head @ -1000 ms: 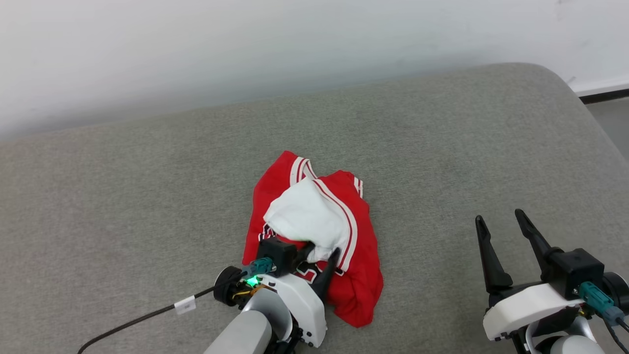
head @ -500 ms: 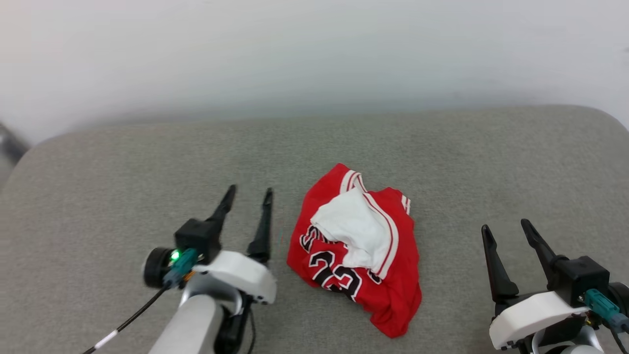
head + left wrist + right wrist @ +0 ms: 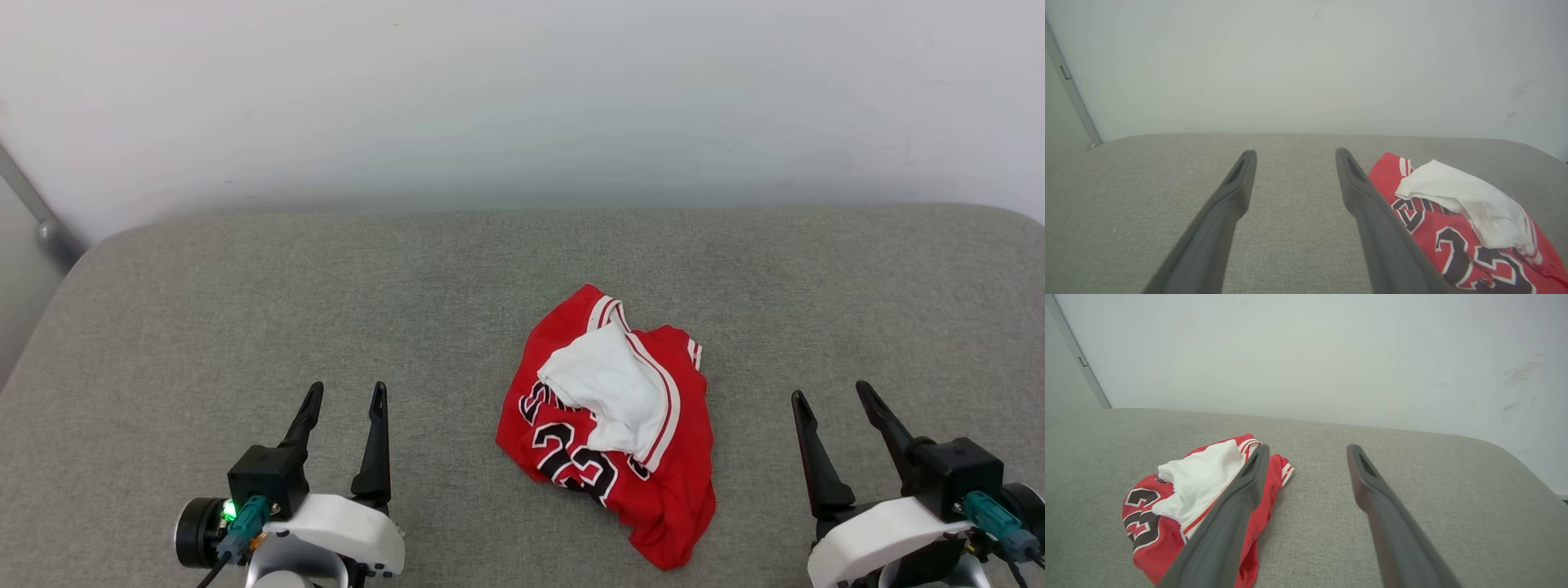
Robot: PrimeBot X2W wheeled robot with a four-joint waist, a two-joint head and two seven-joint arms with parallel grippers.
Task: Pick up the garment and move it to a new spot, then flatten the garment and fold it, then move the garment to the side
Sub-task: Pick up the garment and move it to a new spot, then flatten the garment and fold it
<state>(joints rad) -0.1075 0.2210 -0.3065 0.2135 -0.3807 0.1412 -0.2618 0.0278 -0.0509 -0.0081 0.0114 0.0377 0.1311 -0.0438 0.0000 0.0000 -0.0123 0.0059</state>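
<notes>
The garment [image 3: 620,441], a red jersey with a white sleeve on top and black white-outlined numbers, lies crumpled in a heap a little right of the middle of the grey cushioned surface [image 3: 408,286]. It also shows at the lower right of the left wrist view as the garment [image 3: 1457,228] and at the lower left of the right wrist view as the garment [image 3: 1180,502]. My left gripper [image 3: 344,394] stands open at the lower left, well apart from the cloth. At the lower right, my right gripper [image 3: 829,394] is open and holds nothing.
A pale wall [image 3: 522,98] rises behind the surface. A grey vertical strip [image 3: 33,204] stands at the far left by the surface's rounded corner. Bare grey fabric stretches left of and behind the heap.
My left gripper has let go of the garment and drawn back to the lower left, open. The head camera has turned, so the whole picture has shifted. The right gripper stays open.
</notes>
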